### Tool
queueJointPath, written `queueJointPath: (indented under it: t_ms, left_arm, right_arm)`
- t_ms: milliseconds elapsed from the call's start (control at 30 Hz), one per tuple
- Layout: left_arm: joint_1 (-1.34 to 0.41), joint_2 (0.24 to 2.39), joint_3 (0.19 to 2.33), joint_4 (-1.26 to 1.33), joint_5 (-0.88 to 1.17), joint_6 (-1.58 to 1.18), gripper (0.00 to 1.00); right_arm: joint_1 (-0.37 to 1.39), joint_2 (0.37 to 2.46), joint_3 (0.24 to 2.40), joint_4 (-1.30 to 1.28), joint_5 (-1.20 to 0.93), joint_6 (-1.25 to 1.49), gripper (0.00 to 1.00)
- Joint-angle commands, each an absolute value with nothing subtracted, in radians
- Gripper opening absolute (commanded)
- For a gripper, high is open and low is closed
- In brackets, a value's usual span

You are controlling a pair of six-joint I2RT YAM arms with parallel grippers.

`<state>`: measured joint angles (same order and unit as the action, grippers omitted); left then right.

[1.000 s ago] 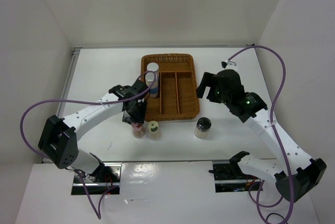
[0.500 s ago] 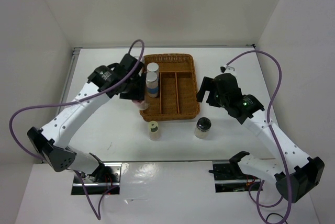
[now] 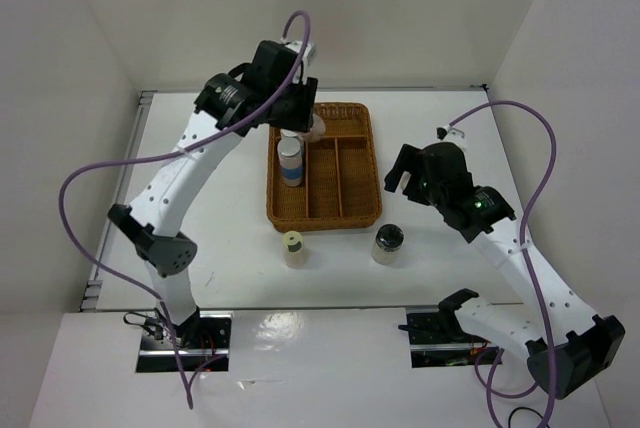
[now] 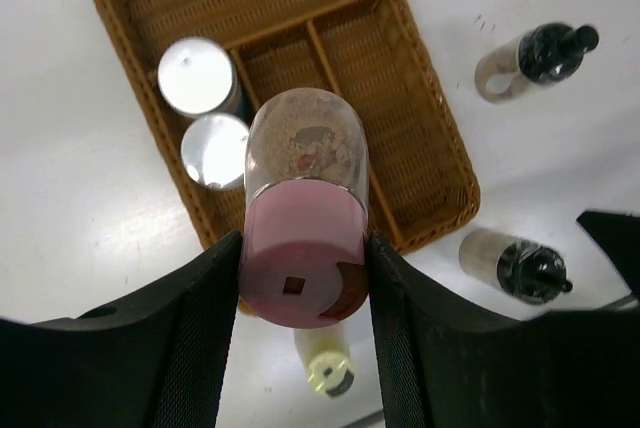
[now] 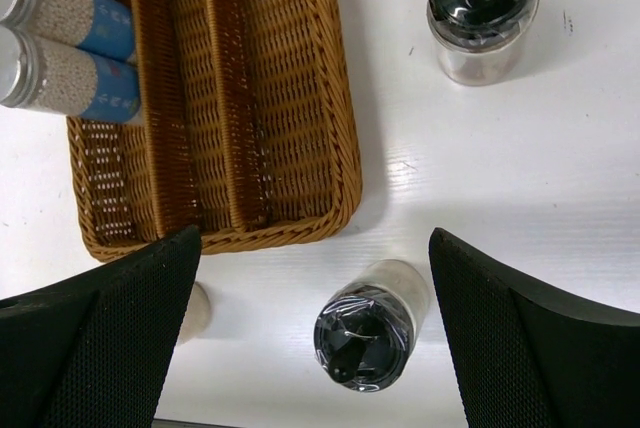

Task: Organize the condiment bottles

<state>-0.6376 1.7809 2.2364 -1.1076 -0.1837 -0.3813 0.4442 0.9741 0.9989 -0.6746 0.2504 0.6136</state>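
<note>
Jaws of the left gripper (image 4: 303, 283) pinch the pink-capped shaker (image 4: 305, 163) by its cap, one black finger on each side, the clear body hanging down toward the wicker tray (image 4: 425, 138). The shaker hangs in the air above the tray, close to the two white shakers (image 4: 196, 76) that stand with silver caps up, one behind the other, in the tray's leftmost compartment. The left arm is raised high, elbow lifted, wrist turned down over the back of the tray.

The right gripper (image 5: 312, 238) is spread wide with nothing between its fingers, pointing down at the table beside the tray's right side. One black-topped shaker (image 5: 365, 328) stands on the table just below it; a second black-topped shaker (image 5: 483, 8) stands apart on the table. The right arm stretches forward, low.

The yellow-green-capped shaker (image 3: 293, 247) stands on the table just in front of the tray. Whatever the white shakers' blue bands carry is too small to read.
</note>
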Motion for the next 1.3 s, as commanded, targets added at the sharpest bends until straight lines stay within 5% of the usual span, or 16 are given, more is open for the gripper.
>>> queueJointPath:
  t_ms: [0,267,1267]
  left_arm:
    - [-0.641,1.865,2.379,-1.054,-0.169,-0.281,0.45]
    - [-0.641,2.226,2.888,-1.209,-0.268,-0.21,0.45]
    - [-0.597,2.539,2.899,-1.207,-0.186,-0.19,0.49]
  right_arm:
    - [0.434,0.954,0.98,-0.678,0.261,0.626,0.99]
    - [0.425,0.954,0.98,-0.678,0.252,0.626,0.99]
    - [0.416,1.019,0.98,-0.678,0.215,0.598,0.99]
